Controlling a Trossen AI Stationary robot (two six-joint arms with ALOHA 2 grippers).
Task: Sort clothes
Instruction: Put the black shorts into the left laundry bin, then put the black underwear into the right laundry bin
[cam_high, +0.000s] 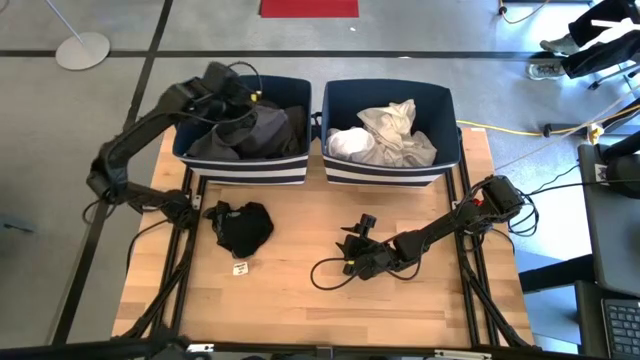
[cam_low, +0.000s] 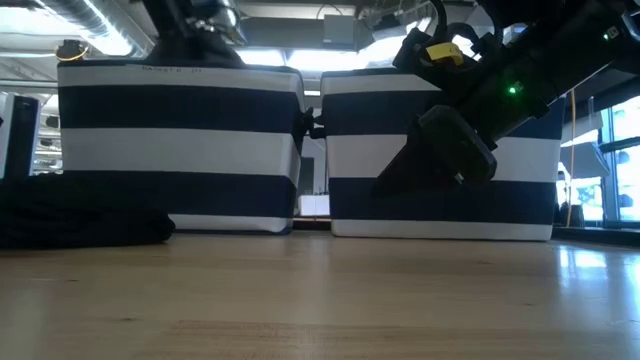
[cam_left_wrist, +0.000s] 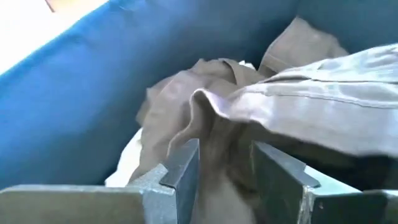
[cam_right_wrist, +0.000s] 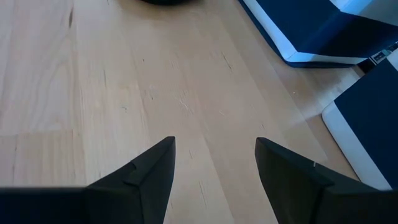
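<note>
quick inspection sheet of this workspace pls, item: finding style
surface: wooden table, mostly bare
job's things: dark clothes in the left bin; pale clothes in the right bin; black garment lying on the table
clutter: small white tag near the black garment
grippers: left gripper in the left bin, jaws part open, empty, above grey fabric; right gripper low over the table, jaws open, empty
cables: yellow cable on the floor
surroundings: a person's legs at the room's edge

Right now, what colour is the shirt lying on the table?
Black, clearest in the high view.
</note>
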